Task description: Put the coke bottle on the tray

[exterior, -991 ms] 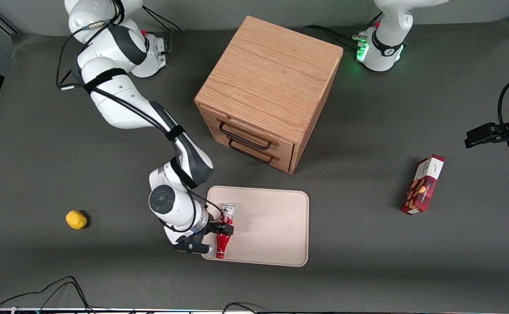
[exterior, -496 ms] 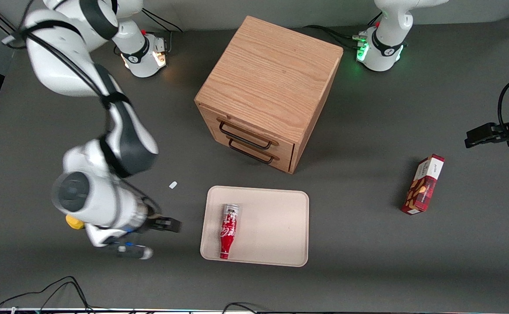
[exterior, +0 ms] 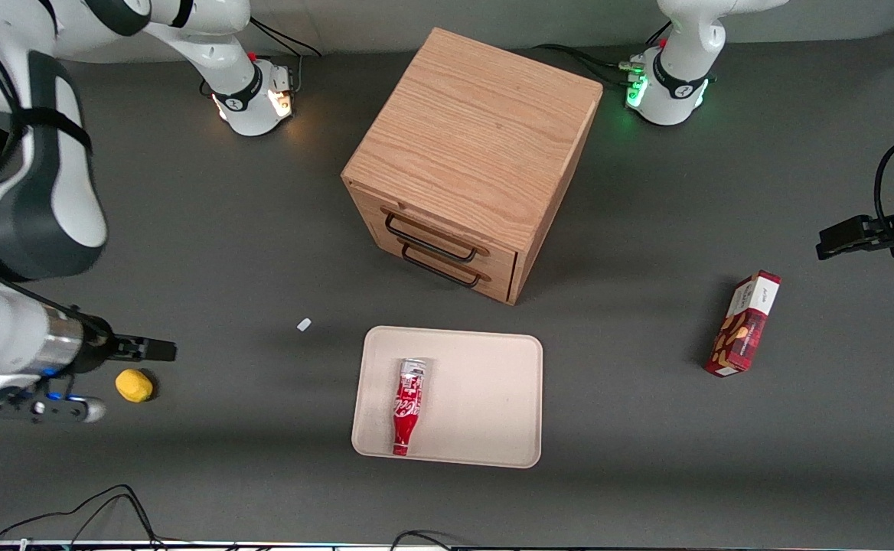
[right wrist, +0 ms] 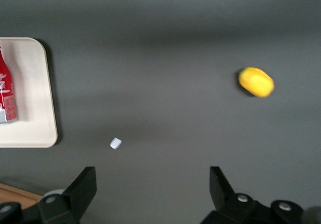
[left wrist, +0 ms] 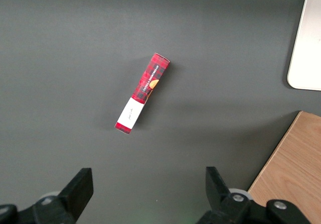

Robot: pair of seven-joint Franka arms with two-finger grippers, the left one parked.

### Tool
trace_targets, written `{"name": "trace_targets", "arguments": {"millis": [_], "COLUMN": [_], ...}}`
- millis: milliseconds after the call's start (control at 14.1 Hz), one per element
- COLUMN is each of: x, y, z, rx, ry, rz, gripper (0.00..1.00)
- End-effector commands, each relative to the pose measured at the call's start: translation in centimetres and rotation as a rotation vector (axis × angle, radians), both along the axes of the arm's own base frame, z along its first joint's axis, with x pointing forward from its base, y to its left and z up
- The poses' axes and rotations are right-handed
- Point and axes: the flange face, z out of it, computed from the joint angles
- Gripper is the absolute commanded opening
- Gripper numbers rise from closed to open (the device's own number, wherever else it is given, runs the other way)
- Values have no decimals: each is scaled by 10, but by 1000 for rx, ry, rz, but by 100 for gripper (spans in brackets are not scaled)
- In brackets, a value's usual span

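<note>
The coke bottle [exterior: 406, 405] lies on its side on the beige tray [exterior: 485, 398], near the tray's edge toward the working arm, silver end toward the cabinet. In the right wrist view part of the bottle [right wrist: 5, 91] shows on the tray [right wrist: 35, 108]. My right gripper [exterior: 158, 350] is open and empty, raised well above the table, far from the tray toward the working arm's end, near a yellow object. Its fingers [right wrist: 83, 186] stand wide apart with only bare table between them.
A wooden two-drawer cabinet [exterior: 470, 161] stands farther from the camera than the tray. A yellow object [exterior: 134, 385] lies near my gripper and shows in the wrist view [right wrist: 256, 82]. A small white scrap [exterior: 304, 324] lies beside the tray. A red snack box [exterior: 745, 323] lies toward the parked arm's end.
My gripper let go of the bottle, left it lying on the tray, and drew back and up toward the working arm's end. The bottle rolled slightly.
</note>
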Motion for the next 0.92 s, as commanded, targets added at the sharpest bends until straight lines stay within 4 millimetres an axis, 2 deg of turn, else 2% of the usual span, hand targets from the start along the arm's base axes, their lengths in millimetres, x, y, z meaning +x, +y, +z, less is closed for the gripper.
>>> {"name": "trace_targets", "arguments": {"millis": [0,142,354,496,566,637,708,850], "x": [-62,-91,-136,-161,-175,-186,-195,-200], "y": [6,-5,1,-4,-7,-19,-32,-42], "z": [30,39,59,70,77,84,91,98], "rx": [-8,-27,-29,-49,-38,14,45,53], "ry": [-17,-46,-78,-90,-99,-106,-113,-108], "rz": [16,-8,-18,-20,-9,-33,-42,-1], "gripper": [100,100,100,100,100,100,100,100]}}
